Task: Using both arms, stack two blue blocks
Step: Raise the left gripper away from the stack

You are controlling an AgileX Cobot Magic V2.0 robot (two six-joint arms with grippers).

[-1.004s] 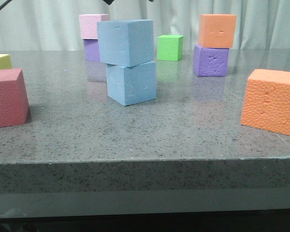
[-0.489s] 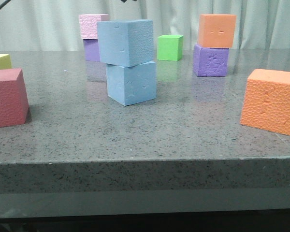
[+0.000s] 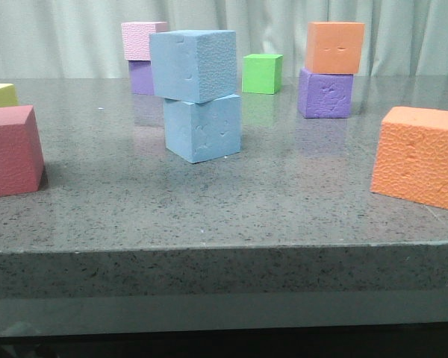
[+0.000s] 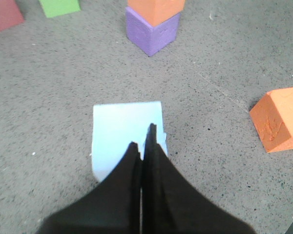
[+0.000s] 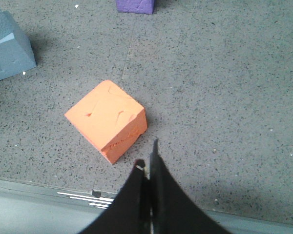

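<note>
Your upper blue block (image 3: 193, 65) sits skewed on the lower blue block (image 3: 203, 127); left hand (image 4: 142, 146) and right hand (image 5: 147, 163) are closed, empty.

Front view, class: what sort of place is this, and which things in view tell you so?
Probably a robot test bench or lab, not a home: a speckled grey table set with plain coloured foam cubes, among them two stacked blue blocks, and a plain pale curtain behind.

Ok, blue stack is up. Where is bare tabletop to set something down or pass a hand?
Widest bare patch: the front strip between the red cube and the near orange cube, ahead of the blue stack. A narrower lane runs between that stack and the orange-on-purple stack. Crowded: the back row by the green cube and pink-on-purple stack.
</note>
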